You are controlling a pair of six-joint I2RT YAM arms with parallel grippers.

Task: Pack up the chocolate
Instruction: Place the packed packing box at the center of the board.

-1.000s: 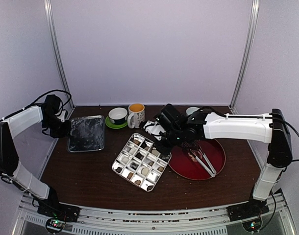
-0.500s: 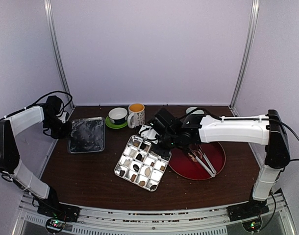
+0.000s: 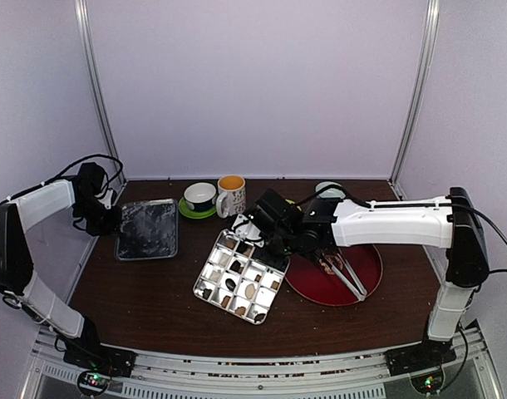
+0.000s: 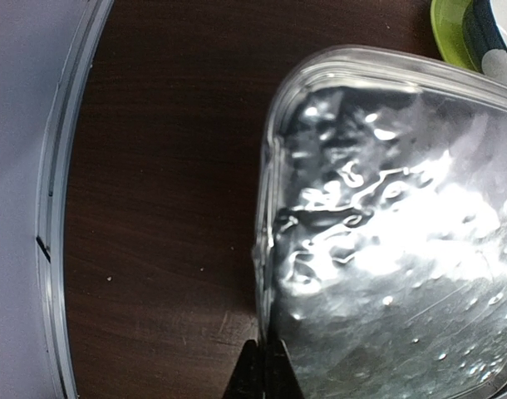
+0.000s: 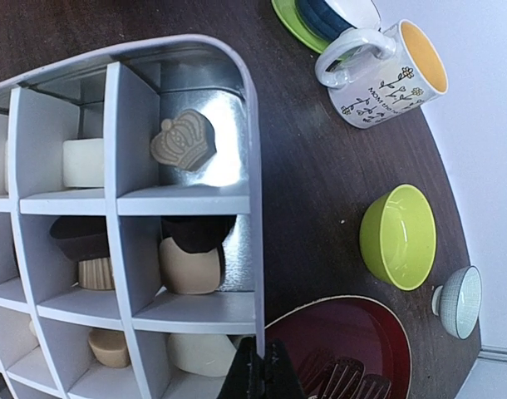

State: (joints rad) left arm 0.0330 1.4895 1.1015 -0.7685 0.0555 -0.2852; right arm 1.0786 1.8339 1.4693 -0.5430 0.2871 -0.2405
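At the bottom edge of the right wrist view, the right gripper (image 5: 258, 378) is keeping its fingers pressed together on the thin right-hand rim of the divided tray (image 5: 255, 166), pinching that wall with no gap showing between the tips. Just above the tips, the chocolate (image 5: 184, 140) is sitting in the tray's white-walled cells: a tan crown-shaped piece in the upper right cell, a cream round one in the cell to its left, and a dark piece over a tan block in the cell below, with more tan and cream pieces filling the cells toward the lower left. Right of the gripper, a red plate (image 5: 353, 332) is lying just beside the tray's corner, and in the overhead view metal tongs (image 3: 347, 274) are resting on it. Farther toward the upper right, a green bowl (image 5: 399, 237), a small grey cup (image 5: 457, 301), a flower-printed mug (image 5: 378, 75) and a green saucer (image 5: 303, 21) are standing on the dark table (image 4: 154, 208). At the bottom centre of the left wrist view, the left gripper (image 4: 262, 378) is holding its fingers fully together right at the left rim of a crinkled silver tray (image 4: 386, 208); whether it is gripping that rim cannot be told.
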